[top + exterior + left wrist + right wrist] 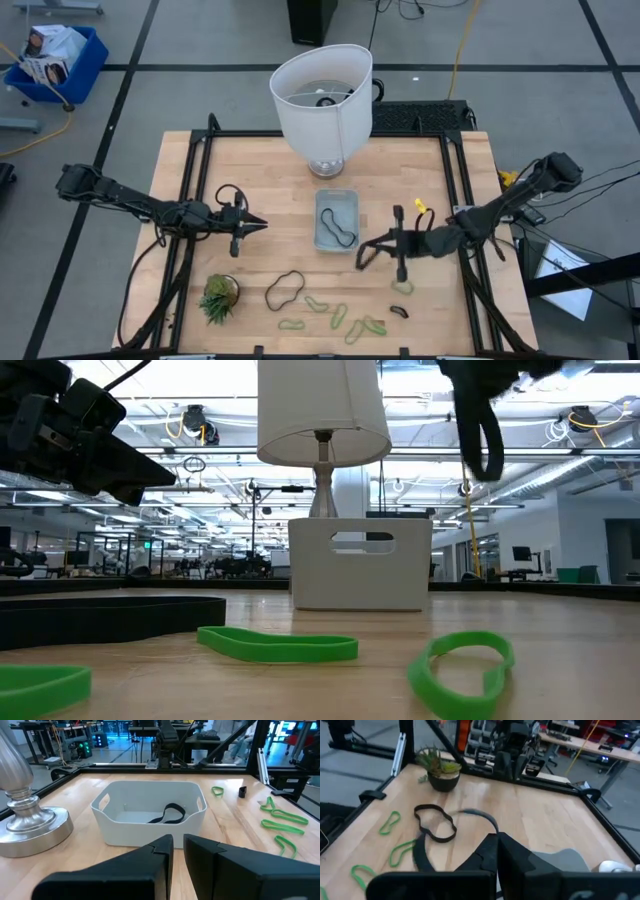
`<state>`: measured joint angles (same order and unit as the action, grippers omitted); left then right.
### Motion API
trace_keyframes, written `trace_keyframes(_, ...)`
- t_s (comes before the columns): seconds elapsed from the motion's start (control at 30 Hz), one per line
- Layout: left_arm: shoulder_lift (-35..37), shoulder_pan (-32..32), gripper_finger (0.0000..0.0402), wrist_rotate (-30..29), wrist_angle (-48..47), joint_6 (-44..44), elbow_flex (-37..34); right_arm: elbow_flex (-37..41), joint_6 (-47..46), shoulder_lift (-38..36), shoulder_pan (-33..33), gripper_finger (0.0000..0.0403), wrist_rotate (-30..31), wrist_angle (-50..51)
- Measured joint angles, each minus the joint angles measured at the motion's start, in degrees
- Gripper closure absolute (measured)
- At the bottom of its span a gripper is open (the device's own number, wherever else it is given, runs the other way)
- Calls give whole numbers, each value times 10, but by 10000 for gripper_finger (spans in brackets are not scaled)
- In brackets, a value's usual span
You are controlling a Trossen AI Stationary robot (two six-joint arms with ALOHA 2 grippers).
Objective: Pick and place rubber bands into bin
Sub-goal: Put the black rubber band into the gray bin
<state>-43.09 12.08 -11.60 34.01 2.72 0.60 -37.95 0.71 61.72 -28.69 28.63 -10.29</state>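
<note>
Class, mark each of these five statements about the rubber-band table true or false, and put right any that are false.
1. The bin already holds a dark rubber band. True.
2. The right gripper is shut on a dark band that hangs from it. True.
3. The lamp stands at the table's front edge, beside the plant. False: it stands at the far edge, behind the bin.
4. All the green bands lie inside the bin. False: they lie on the table near the front edge.
5. A large dark band lies on the table between the plant and the green bands. True.
</note>
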Motion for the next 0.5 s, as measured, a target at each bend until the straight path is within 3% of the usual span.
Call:
trace_keyframes(0.33, 0, 0, 350, 0, -5, -6, 0, 210, -17, -82, 58, 402, -3, -220)
trace_keyframes(0.5, 0, 0, 350, -1, -5, -9, 0, 264, 7, -86, 87, 403, -4, -330)
